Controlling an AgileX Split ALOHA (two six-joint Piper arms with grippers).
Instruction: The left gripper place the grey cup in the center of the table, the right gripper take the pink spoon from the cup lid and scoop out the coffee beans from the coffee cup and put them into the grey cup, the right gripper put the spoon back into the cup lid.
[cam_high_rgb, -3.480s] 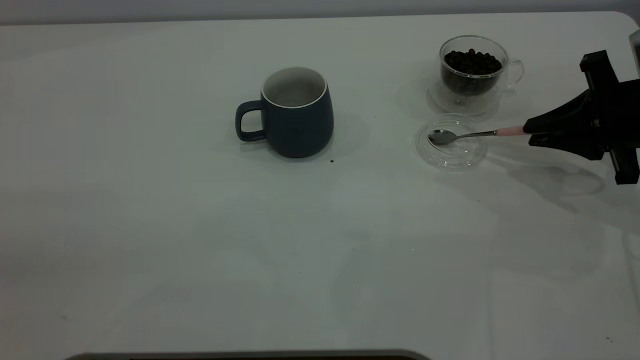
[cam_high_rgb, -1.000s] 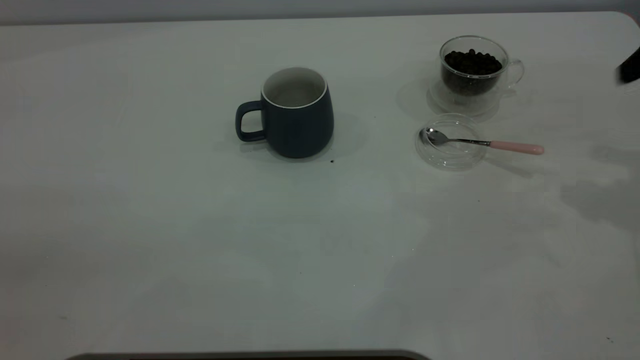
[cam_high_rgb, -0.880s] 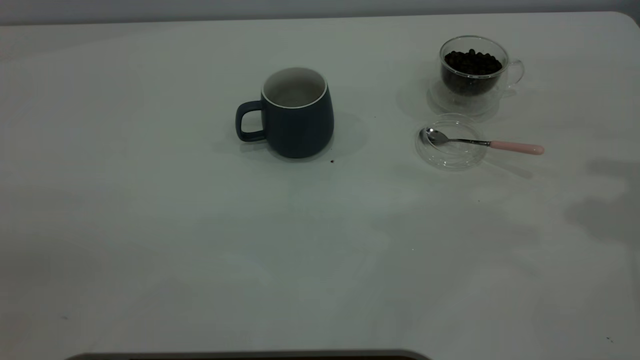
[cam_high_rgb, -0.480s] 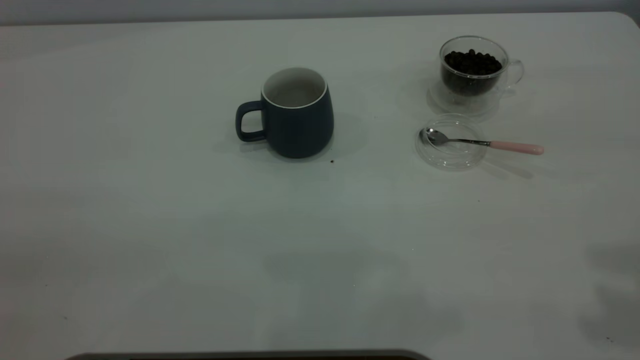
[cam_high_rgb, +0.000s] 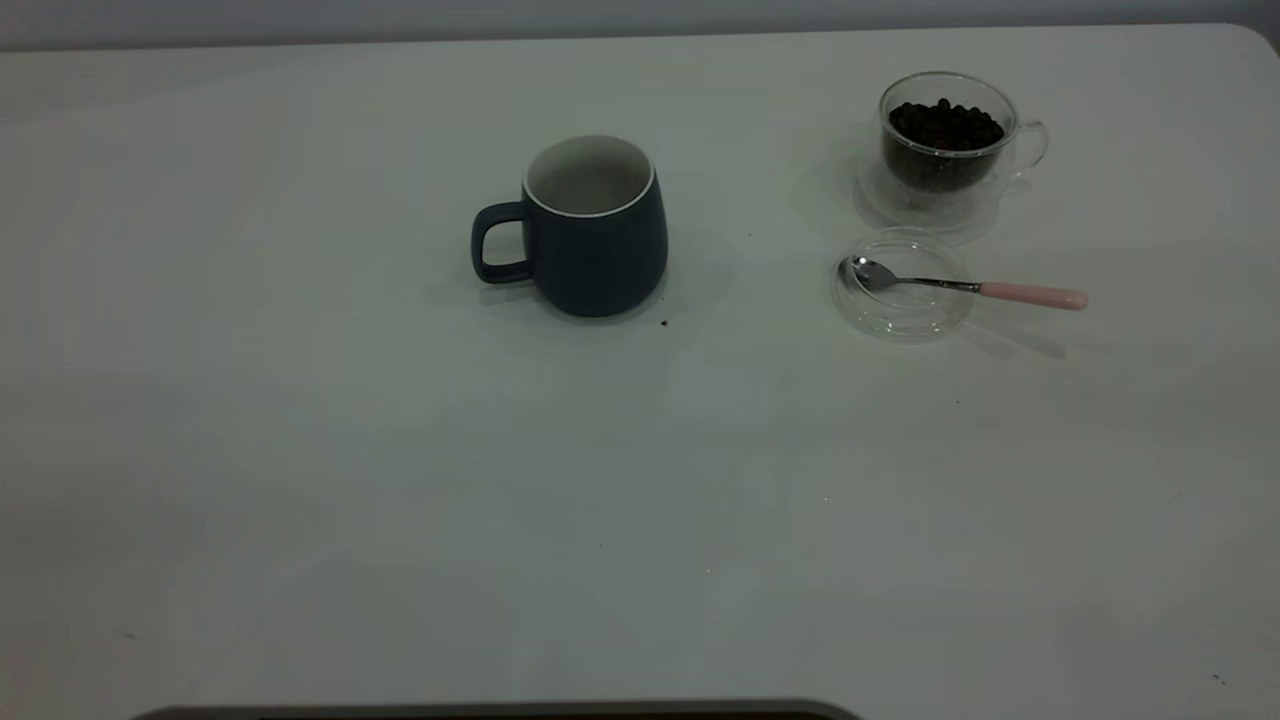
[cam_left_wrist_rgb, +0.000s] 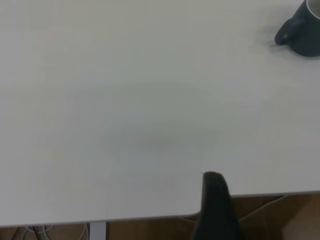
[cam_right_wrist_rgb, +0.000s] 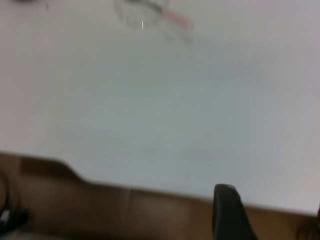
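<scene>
The grey cup (cam_high_rgb: 595, 250) stands upright near the middle of the table (cam_high_rgb: 400, 480), handle to the left; it also shows far off in the left wrist view (cam_left_wrist_rgb: 305, 35). The pink spoon (cam_high_rgb: 975, 287) lies with its bowl in the cup lid (cam_high_rgb: 903, 300) and its pink handle sticking out over the rim to the right. The coffee cup (cam_high_rgb: 945, 160) with coffee beans (cam_high_rgb: 945, 125) stands just behind the lid. Neither gripper shows in the exterior view. My left gripper (cam_left_wrist_rgb: 267, 200) and right gripper (cam_right_wrist_rgb: 272, 215) hang open and empty off the table's edge, far from everything.
The spoon (cam_right_wrist_rgb: 175, 19) and lid (cam_right_wrist_rgb: 137, 15) show blurred and far off in the right wrist view. A small dark speck (cam_high_rgb: 665, 323) lies beside the grey cup's base. The table's edge (cam_left_wrist_rgb: 150, 216) runs just under the left gripper.
The right gripper held the spoon's handle over the lid, let it go and withdrew to the right out of the exterior view. The spoon now rests in the lid. Shadows have cleared off the table.
</scene>
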